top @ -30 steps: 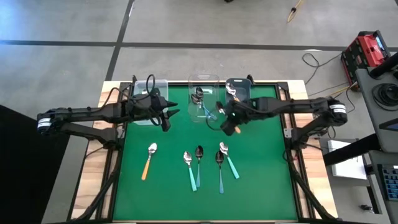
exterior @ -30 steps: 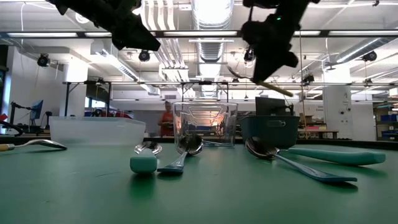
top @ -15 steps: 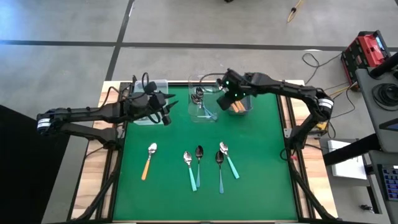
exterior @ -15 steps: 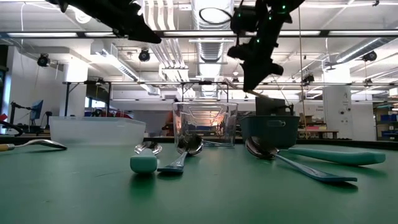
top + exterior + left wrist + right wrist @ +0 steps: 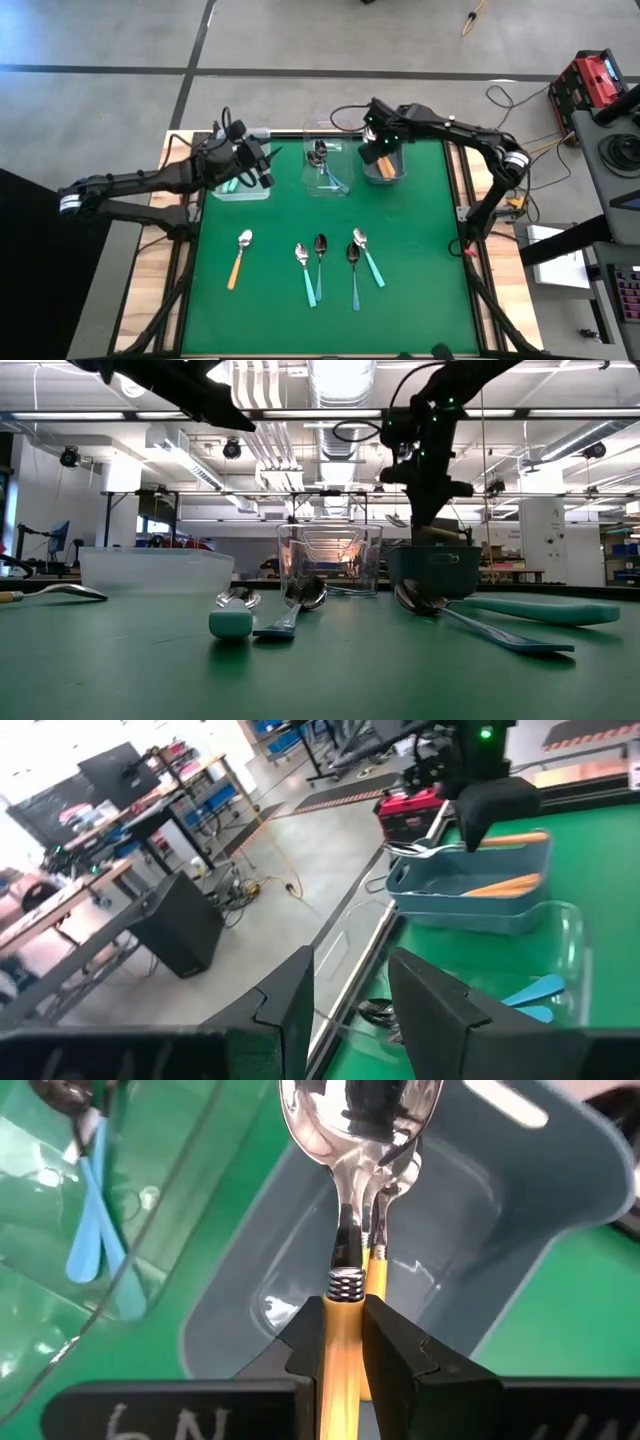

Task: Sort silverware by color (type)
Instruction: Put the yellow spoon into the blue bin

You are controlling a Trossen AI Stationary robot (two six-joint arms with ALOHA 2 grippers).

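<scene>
My right gripper [image 5: 377, 152] [image 5: 345, 1342] stands over the grey bin [image 5: 390, 168], shut on an orange-handled spoon [image 5: 345, 1200] whose silver bowl points toward the far side. A second orange spoon [image 5: 377, 1265] lies in the bin beneath it. My left gripper [image 5: 264, 167] [image 5: 350, 975] hovers open over the left clear bin [image 5: 238, 188]. The middle clear bin [image 5: 327, 178] holds blue-handled spoons [image 5: 88, 1200]. One orange spoon [image 5: 238, 258] and several teal-handled spoons [image 5: 312, 275] lie flat on the green mat. My right gripper pinches the orange handle [image 5: 343, 1308] between its two fingers, just behind the metal collar at the bowl end. The fingers [image 5: 428, 500] come from above, pointing down, and stand across the spoon. The spoon lies about level between them, above the grey bin.
The three bins stand in a row along the mat's far edge [image 5: 290, 135]. The loose spoons lie in the near half of the mat, with open green mat [image 5: 420, 250] to their right. Cables [image 5: 510, 100] trail beyond the table.
My right gripper, carrying the orange spoon, has swung from above the mat's middle toward the far edge, tipped to point down, and lowered over the grey bin. My left gripper has drawn back a little toward the far left, over the left clear bin.
</scene>
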